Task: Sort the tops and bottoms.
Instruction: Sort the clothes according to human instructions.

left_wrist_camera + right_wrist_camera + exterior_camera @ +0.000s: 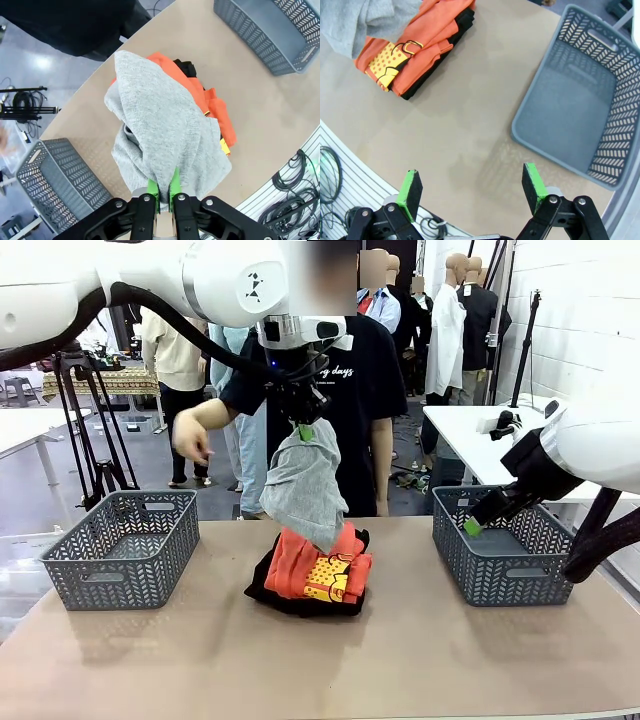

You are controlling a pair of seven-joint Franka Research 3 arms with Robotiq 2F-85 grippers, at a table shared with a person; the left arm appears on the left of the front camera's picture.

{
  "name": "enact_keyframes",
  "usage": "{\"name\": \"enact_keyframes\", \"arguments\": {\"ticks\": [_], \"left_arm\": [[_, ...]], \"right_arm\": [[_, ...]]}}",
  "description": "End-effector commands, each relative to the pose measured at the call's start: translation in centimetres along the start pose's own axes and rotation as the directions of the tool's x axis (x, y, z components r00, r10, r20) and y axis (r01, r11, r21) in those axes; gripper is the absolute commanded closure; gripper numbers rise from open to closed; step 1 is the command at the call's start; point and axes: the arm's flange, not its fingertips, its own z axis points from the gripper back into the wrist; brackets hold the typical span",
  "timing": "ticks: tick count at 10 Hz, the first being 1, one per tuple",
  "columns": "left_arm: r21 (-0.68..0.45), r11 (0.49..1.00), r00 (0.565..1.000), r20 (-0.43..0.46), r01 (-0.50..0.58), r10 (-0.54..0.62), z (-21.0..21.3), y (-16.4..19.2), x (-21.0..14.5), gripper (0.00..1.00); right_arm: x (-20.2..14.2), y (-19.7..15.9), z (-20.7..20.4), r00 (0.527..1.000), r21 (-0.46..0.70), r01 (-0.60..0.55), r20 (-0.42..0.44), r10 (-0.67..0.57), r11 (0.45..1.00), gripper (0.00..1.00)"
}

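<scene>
My left gripper (pixel 304 430) (pixel 163 192) is shut on the pale grey top (pixel 305 485) (pixel 165 135), which hangs from it above the pile in the middle of the table. Below lies the folded orange top (pixel 318 565) (pixel 212 105) (pixel 412 35) with its yellow print patch, resting on a black bottom (pixel 285 598) (pixel 445 57). The grey top's lower edge brushes the orange one. My right gripper (pixel 472 527) (pixel 472 187) stands open and empty over the right basket's near-left corner.
A grey basket (pixel 120 550) (pixel 55 185) stands at the table's left, another grey basket (pixel 500 560) (pixel 580 115) at the right. A person in a black T-shirt (pixel 355 390) stands at the far edge, one hand (pixel 190 440) raised left of the hanging top.
</scene>
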Motion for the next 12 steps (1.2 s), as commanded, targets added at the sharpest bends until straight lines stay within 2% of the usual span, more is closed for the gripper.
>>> {"name": "enact_keyframes", "arguments": {"ticks": [1, 12], "left_arm": [[0.002, 1.0, 1.0, 0.007, 0.0, 0.0, 0.4, 0.0, 0.02, 1.0], [0.002, 1.0, 1.0, 0.007, 0.0, 0.0, 0.4, 0.0, 0.02, 1.0]], "right_arm": [[-0.37, 0.05, -0.2, 1.0, 0.021, 0.004, 0.0, -0.004, 1.0, 0.0], [-0.37, 0.05, -0.2, 1.0, 0.021, 0.004, 0.0, -0.004, 1.0, 0.0]]}}
